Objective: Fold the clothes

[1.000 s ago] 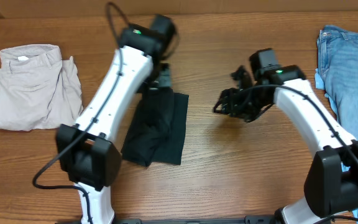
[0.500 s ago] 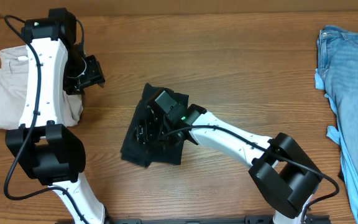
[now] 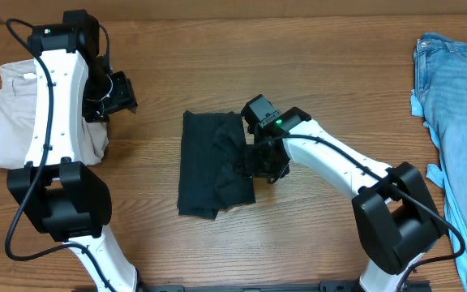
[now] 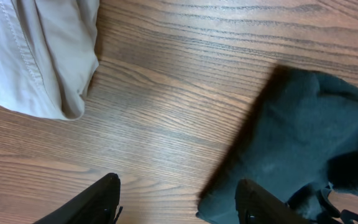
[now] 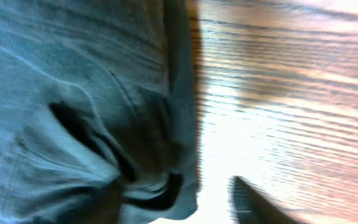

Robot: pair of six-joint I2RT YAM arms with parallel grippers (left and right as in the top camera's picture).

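Observation:
The black T-shirt (image 3: pixel 209 166) lies folded into an upright rectangle on the middle of the wooden table, plain side up with no lettering showing. My right gripper (image 3: pixel 264 166) is at its right edge. In the right wrist view my right gripper (image 5: pixel 176 202) is open, with the shirt's (image 5: pixel 73 93) bunched edge between its fingers. My left gripper (image 3: pixel 120 93) is open and empty at the far left, well away from the shirt. In the left wrist view my left gripper (image 4: pixel 179 202) hangs over bare wood and the shirt (image 4: pixel 309 130) is to its right.
Pale beige trousers (image 3: pixel 14 122) lie folded at the far left under my left arm, and also show in the left wrist view (image 4: pixel 30 50). Light-blue jeans (image 3: pixel 456 97) lie along the right edge.
My left arm left the shirt and swung to the trousers, then held still. My right gripper came onto the shirt and pulled it rightward; the shirt turned from slanted to upright.

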